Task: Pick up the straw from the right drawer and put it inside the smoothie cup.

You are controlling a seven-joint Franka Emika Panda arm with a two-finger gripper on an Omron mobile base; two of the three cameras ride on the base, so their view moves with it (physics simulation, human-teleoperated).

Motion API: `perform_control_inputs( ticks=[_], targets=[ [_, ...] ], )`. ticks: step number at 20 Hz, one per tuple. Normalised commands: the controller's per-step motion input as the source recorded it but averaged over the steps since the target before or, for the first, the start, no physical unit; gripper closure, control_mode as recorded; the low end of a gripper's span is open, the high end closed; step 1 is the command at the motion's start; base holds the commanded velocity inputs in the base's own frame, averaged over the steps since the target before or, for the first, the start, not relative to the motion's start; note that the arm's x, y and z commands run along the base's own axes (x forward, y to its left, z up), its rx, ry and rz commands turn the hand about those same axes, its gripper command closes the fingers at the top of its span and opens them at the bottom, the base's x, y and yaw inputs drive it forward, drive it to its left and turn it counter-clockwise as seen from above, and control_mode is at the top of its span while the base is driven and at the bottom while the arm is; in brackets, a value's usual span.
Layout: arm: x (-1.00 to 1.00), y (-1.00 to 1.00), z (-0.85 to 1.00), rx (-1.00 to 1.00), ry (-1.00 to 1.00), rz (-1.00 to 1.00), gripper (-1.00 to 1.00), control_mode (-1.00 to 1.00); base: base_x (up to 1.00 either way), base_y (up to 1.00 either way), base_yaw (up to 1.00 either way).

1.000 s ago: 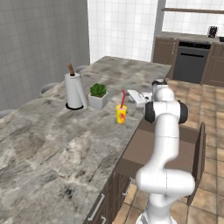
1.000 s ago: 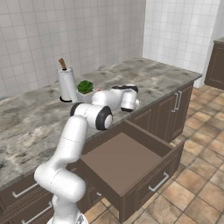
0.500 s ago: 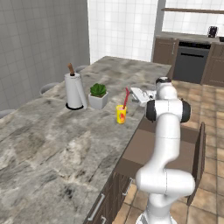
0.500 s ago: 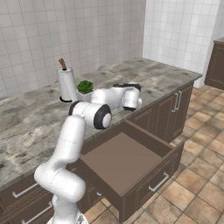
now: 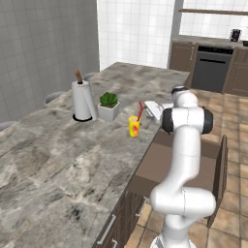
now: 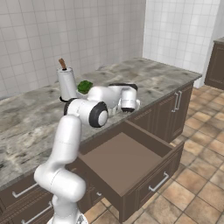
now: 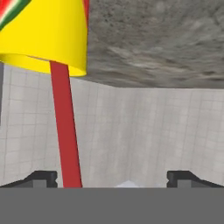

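The straw stands in the smoothie cup, its lower end inside and its upper part leaning out over the rim, tilted toward the arm. The cup sits on the grey marbled bench close to the front edge, just above the open right drawer. In the hand view, which is rolled upside down, the yellow cup hangs from the top left corner with its red and green mark at the very corner, and the red straw runs from the cup's mouth down to the lower edge, passing just inside the left fingertip.

The pincer is spread wide, with both dark tips far apart at the bottom of the hand view. The straw lies beside one tip and nothing is clamped between them. In the left base view the pincer reaches level over the bench edge, just beside the cup, its end near the top of the straw.

The drawer is pulled out, its flat brown floor bare. Further back on the bench, a white square pot with a green plant stands beside a paper towel roll on a dark base, both well apart from the cup toward the back wall edge.
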Motion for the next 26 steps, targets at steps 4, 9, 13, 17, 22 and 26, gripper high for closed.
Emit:
perform_control_inputs(
  ticks=[4, 9, 13, 17, 22, 26],
  targets=[
    [-0.04, 0.11, -0.08, -0.1, -0.09, 0.0, -1.0, -1.0, 0.0, 0.0, 0.0],
    [0.0, 0.0, 0.0, -0.09, -0.04, 0.0, -1.0, -1.0, 0.0, 0.0, 0.0],
    [0.0, 0.0, -0.14, -0.08, 0.0, 0.0, -1.0, -1.0, 0.0, 0.0, 0.0],
    [0.0, 0.0, -0.45, -0.13, 0.0, 0.0, -1.0, -1.0, 0.0, 0.0, 0.0],
    [0.04, -0.06, -0.21, -0.1, 0.0, -0.02, -1.0, -1.0, 0.0, 0.0, 0.0],
    [0.04, -0.06, 0.0, -0.04, -0.06, -0.09, -1.0, -1.0, 0.0, 0.0, 0.0]
  ],
)
